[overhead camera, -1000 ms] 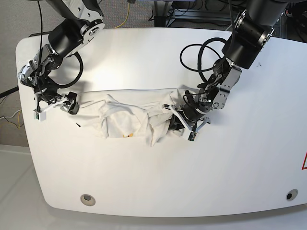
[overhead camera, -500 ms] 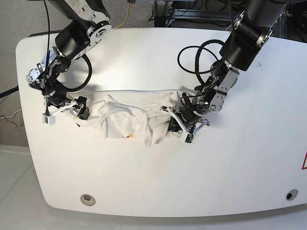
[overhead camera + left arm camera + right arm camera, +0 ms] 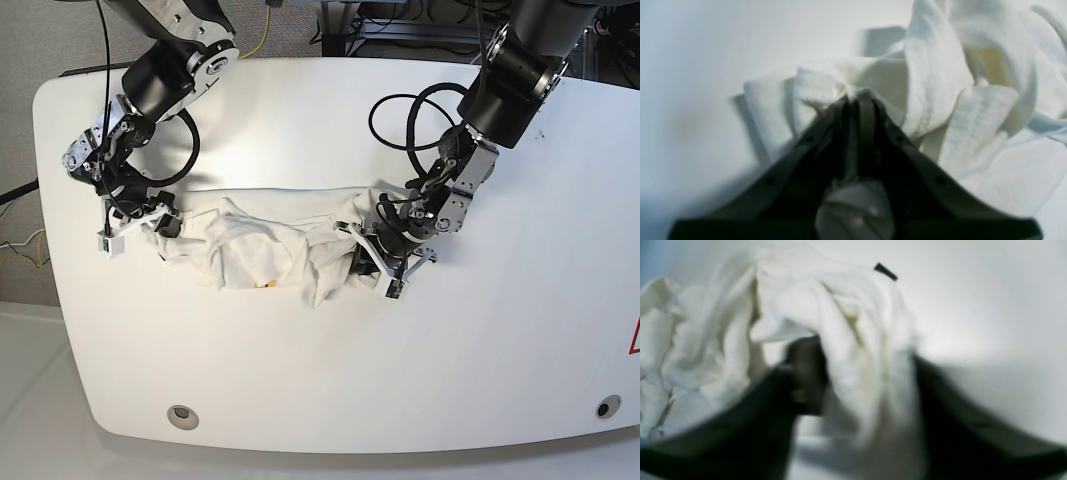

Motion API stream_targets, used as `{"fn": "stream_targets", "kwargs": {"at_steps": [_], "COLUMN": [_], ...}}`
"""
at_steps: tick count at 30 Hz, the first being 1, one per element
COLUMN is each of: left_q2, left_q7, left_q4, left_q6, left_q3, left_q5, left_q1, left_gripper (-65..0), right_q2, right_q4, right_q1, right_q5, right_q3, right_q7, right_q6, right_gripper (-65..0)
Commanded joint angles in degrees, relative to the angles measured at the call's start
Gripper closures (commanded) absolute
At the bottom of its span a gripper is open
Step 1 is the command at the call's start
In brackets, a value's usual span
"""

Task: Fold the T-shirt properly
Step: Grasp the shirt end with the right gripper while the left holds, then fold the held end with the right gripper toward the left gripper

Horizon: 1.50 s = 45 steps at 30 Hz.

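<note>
So right now my left gripper (image 3: 857, 96) has its fingers pressed together on a bunched corner of the T-shirt (image 3: 265, 235), cloth squeezed right up between them, and my right gripper (image 3: 857, 373) is nosed into the other end with a thick fold sitting between its fingers, though it's too blurry for me to say if they've actually clamped on it or are just straddling it. The shirt is a rumpled strip across the middle of the table (image 3: 330, 370), strung between my two grippers. I reckon the trick here is getting a real bite on one hem layer rather than a whole wad, then pulling both ends apart evenly so it flattens before any folding. It's soft white cotton, floppy, creased all over, with a ribbed-looking hem near my left fingers and a small black mark on the table by its edge. The tabletop is smooth, glossy white, so the cloth should slide easily.
</note>
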Motion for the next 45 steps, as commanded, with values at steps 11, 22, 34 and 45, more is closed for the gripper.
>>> {"fn": "stream_targets", "kwargs": {"at_steps": [11, 22, 34, 45], "left_q2": [-0.4, -0.4, -0.3, -0.3], "left_q7": [8.8, 8.8, 8.8, 8.8], "left_q4": [-2.0, -2.0, -2.0, -1.9], "left_q6": [2.4, 2.4, 2.4, 2.4], "left_q3": [0.7, 0.7, 0.7, 0.7], "left_q5": [1.8, 1.8, 1.7, 1.6], "left_q1": [1.3, 1.6, 1.6, 1.7], "left_gripper": [-5.8, -5.8, -5.8, -5.8], "right_q2": [-0.3, -4.1, -7.3, -8.5], "right_q4": [0.5, 13.0, 24.1, 27.0], "right_q1": [0.3, 0.3, 0.3, 0.3], "right_q5": [-1.9, -1.9, -1.9, -1.8], "right_q3": [-3.9, -5.1, -11.6, -16.0], "right_q7": [-2.7, -7.2, -11.2, -13.4], "right_q6": [-0.5, -0.5, -0.5, -0.5], "right_gripper": [0.0, 0.0, 0.0, 0.0]}}
